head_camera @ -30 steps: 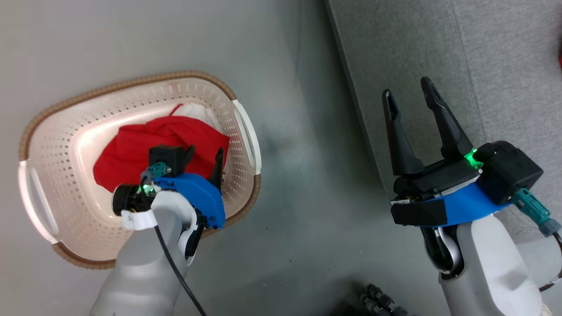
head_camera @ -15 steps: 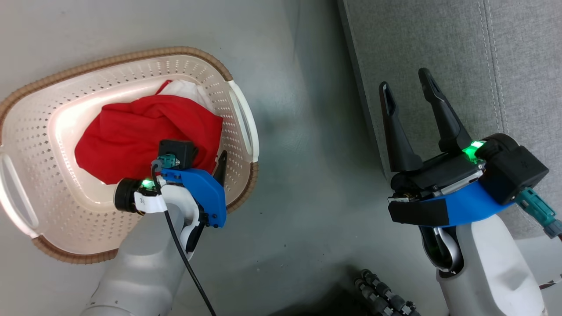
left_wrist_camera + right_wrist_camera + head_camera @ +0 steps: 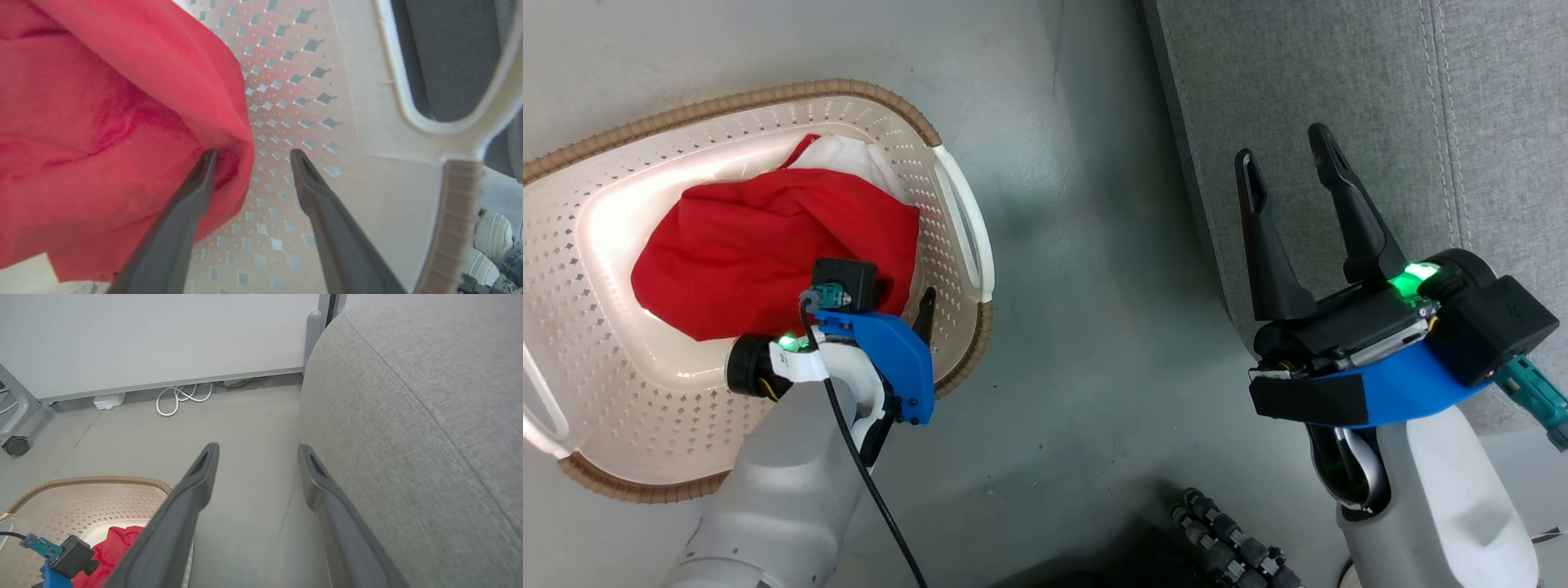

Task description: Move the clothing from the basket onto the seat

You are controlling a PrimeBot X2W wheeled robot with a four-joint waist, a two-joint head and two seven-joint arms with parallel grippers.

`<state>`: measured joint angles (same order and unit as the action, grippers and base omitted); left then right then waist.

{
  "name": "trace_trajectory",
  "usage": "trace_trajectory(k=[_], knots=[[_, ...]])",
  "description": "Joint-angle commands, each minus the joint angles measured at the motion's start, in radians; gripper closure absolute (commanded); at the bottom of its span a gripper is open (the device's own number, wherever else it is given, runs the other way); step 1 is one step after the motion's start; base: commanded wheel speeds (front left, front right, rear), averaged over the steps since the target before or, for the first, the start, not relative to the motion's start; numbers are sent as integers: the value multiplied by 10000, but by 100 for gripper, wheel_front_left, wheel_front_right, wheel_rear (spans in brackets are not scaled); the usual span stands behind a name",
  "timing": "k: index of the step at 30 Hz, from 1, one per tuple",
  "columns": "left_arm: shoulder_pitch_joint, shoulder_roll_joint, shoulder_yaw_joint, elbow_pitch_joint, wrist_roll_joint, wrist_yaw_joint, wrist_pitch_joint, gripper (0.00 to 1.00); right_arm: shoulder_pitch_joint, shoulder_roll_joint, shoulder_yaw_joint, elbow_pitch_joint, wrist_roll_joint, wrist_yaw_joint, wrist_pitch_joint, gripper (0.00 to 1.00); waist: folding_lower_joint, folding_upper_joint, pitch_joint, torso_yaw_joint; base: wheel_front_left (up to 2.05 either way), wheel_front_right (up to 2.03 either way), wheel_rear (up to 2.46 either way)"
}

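The left gripper's (image 3: 253,153) two dark fingers are standing wide apart, down inside the basket (image 3: 727,102). One fingertip is pushing into a fold of the clothing (image 3: 760,245), and the loose red edge of that fold is hanging in the gap between the fingers. The other finger is sitting clear of the fabric against the perforated cream wall. The jaws are starting to close on the clothing. From above, the wrist and its small black camera are covering most of those fingers, and the pale forearm is reaching in over the basket's near rim.

The clothing is lying bunched in the middle of the basket, a bright red heap with a white patch (image 3: 845,155) peeking out at its far side. The basket is sitting on the grey floor (image 3: 1078,327), with its white side handle (image 3: 964,212) turned toward the seat (image 3: 1339,82).

Off to the other side, the right gripper (image 3: 1282,151) is hanging with its fingers spread just as wide, gripping nothing. They are pointing along the seat's front edge, one over the grey cushion and one over the floor beside it. A stitched seam is running down the cushion. A loop of white cable (image 3: 179,400) is lying on the floor by the far wall.
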<state>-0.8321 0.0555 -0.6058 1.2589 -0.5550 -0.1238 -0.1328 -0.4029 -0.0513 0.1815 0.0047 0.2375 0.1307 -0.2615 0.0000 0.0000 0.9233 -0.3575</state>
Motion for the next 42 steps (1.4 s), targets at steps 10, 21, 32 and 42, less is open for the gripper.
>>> trace_trajectory(k=[10,21,32,42], knots=[[-299,62,-141,160,-61,52,-236,100,-4,16,43,-38,156,1,-53,0,0,0,-12,47,0,0,0],[-245,49,-277,238,-182,3,-391,100,-63,16,38,37,152,1,-53,0,0,0,-130,126,0,0,0],[82,-17,-399,132,-358,-62,-1009,100,-133,14,60,293,22,1,-52,0,0,0,-1174,575,0,0,0],[687,-47,-612,-964,-1065,-91,-1296,100,330,10,-139,1068,-325,1,-17,0,0,0,-3330,1321,0,0,0]])
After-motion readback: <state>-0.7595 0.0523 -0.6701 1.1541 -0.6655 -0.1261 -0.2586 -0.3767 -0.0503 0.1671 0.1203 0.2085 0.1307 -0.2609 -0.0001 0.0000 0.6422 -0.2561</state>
